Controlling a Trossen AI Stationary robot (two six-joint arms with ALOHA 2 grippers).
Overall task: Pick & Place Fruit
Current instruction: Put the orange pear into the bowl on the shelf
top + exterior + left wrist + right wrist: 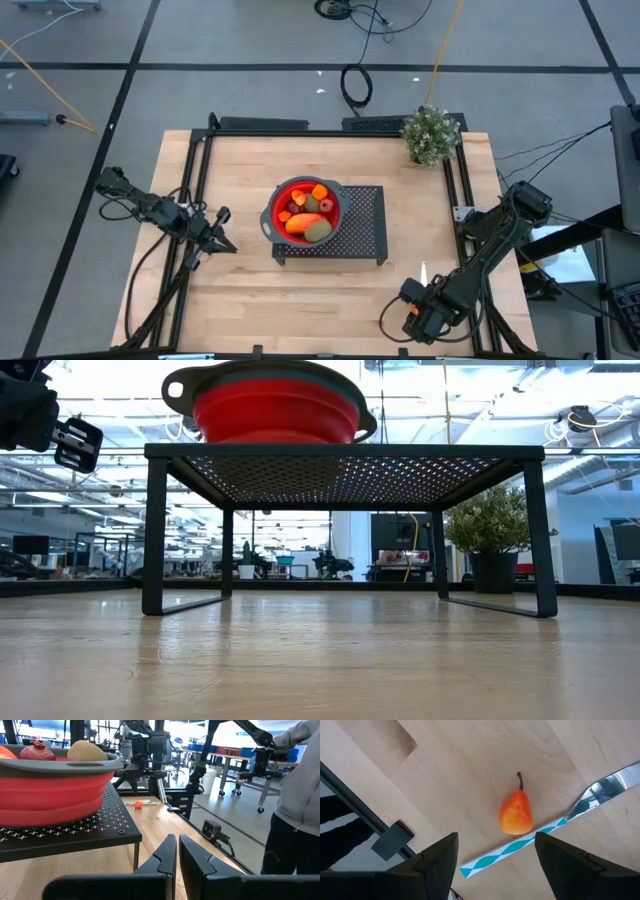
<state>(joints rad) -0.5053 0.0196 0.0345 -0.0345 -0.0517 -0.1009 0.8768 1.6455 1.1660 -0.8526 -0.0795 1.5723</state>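
Note:
A red bowl with a grey rim stands on a black perforated rack in the middle of the table. In it lie a long orange piece, a dark red round one, brownish-green ovals and small orange bits. A small orange pear lies on the wood beside a silver utensil with a light-blue handle. My right gripper is open above the pear, at the near right. My left gripper is shut, left of the rack.
A bushy potted plant stands at the table's far right corner. Black frame rails run along the left, right and far edges. Bare wood lies near of the rack. A person in a grey top stands beyond the table's near edge.

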